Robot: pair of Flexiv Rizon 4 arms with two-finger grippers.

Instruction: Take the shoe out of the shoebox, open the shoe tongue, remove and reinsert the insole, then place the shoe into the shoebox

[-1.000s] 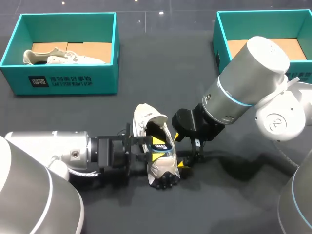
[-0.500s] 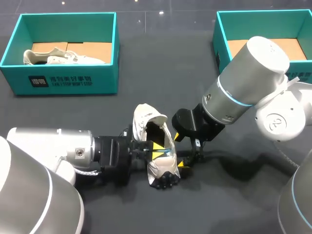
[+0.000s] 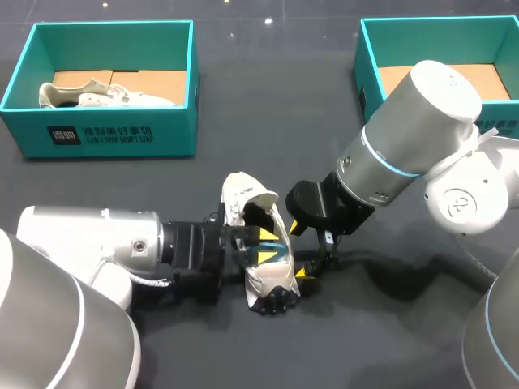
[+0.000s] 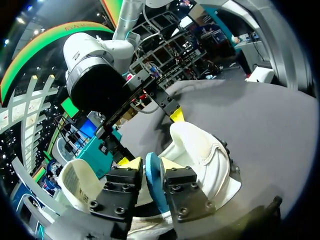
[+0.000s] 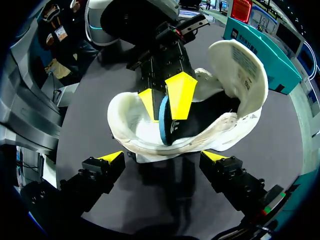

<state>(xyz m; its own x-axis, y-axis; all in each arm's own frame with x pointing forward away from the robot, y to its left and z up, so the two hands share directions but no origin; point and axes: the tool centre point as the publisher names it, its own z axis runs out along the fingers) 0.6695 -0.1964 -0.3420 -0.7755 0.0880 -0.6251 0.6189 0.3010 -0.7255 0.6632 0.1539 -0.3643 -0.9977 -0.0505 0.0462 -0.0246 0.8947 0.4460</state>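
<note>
Step in hand: by my judgement, drawing the insole out through the shoe's opening.
Shoe (image 3: 268, 282): lies on the dark worktop (image 3: 243, 105) between the two arms, outside both teal boxes, with its tongue (image 5: 240, 60) folded back.
Insole (image 4: 154, 182): blue, standing on edge inside the shoe.
Left hand (image 3: 264, 245): almost closed, both yellow tips pinching the insole's edge from two sides.
Right hand (image 3: 299, 251): spread wide and holding nothing, just beside the shoe's flank; I cannot tell whether it touches.
Doing it well: lift the insole up and back along the shoe's length, slowly, keeping a firm pinch on the thin edge.
Support: the right hand should brace the shoe so it does not drag along.
Risk: the insole may slip free or snag under the tongue.
</note>
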